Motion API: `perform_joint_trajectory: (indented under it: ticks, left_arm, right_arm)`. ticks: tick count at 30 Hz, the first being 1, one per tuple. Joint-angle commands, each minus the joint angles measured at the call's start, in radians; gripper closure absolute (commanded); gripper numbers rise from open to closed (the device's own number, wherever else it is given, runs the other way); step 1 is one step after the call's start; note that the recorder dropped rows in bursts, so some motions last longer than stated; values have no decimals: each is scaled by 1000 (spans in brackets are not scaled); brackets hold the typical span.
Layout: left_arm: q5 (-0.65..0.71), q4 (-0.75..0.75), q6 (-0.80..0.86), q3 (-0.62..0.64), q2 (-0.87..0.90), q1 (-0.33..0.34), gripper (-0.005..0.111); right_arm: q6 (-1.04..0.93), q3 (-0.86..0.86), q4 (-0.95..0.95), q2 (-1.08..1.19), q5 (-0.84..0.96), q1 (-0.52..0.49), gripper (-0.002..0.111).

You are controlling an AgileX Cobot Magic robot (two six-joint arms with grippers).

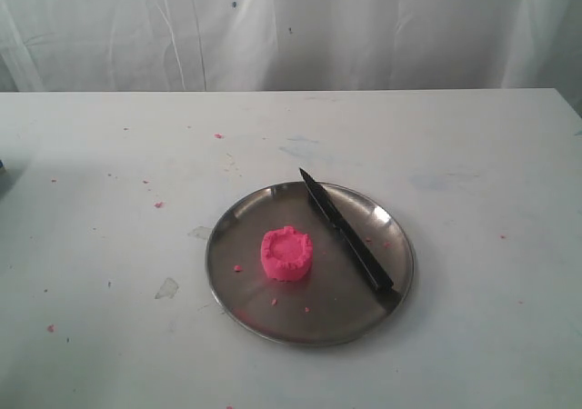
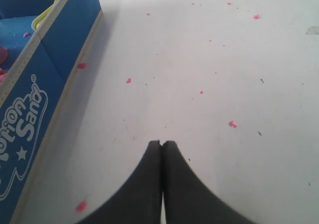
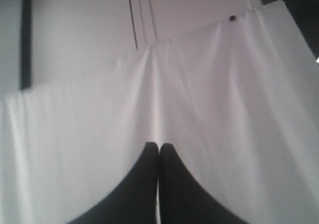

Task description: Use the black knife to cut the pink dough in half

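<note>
The pink dough (image 1: pixel 286 254), a round puck with a ridged top, sits whole on the left-centre of the steel plate (image 1: pixel 236 286). The black knife (image 1: pixel 346 231) lies across the plate's right side, its point at the far rim and its handle at the near right rim. Neither arm shows in the exterior view. My left gripper (image 2: pixel 162 143) is shut with nothing in it, over bare white table dotted with pink crumbs. My right gripper (image 3: pixel 159 145) is shut and empty, facing a white curtain (image 3: pixel 209 109). Neither wrist view shows the dough or the knife.
A blue sand box (image 2: pixel 35 84) stands beside the left gripper in the left wrist view. Pink crumbs (image 1: pixel 158 204) are scattered over the white table (image 1: pixel 109 245) and on the plate. A white curtain (image 1: pixel 291 27) hangs behind the table.
</note>
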Motion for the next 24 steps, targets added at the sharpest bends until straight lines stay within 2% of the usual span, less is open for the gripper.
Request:
perform_joint_trajectory:
  ticks: [1,10,17,20,24]
  left_arm:
    - [1,-5,-1,3,-5,2,107]
    - [1,-5,-1,3,-5,2,107]
    - [1,-5,-1,3,-5,2,107]
    - [1,-5,-1,3,-5,2,107]
    - [1,-5,-1,3,-5,2,107]
  right_arm:
    - [400,-3,19,-3,-261,-6,108]
    - [440,-3,343,-3,-326,-6,108]
    - [440,-3,562,-3,-283,-6,108]
    - [430,-20,509,-3,-224,-6,108]
    - [292,-99,206,-3,-43,-6,108]
